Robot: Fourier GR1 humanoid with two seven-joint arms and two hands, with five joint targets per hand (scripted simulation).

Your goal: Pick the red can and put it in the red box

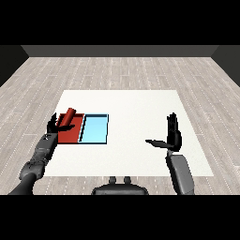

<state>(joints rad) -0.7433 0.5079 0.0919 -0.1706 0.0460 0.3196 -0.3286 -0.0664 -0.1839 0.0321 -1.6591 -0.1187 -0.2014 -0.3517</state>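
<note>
Leaning at a tilt, your red can (70,115) sat over the red tray (69,134), its upper end toward the tray's far edge. Your left hand (56,124) was right beside it, fingers spread and touching it, thumb reaching under it. Next door, touching the red tray, lay the light blue tray (95,130). Well apart on the white table (136,108), your right hand (171,136) hovered, fingers straight up, thumb out sideways.

red tray (70,135): near-left part hidden by left hand (55,125) | red can (69,116): lower end hidden behind hand
</note>
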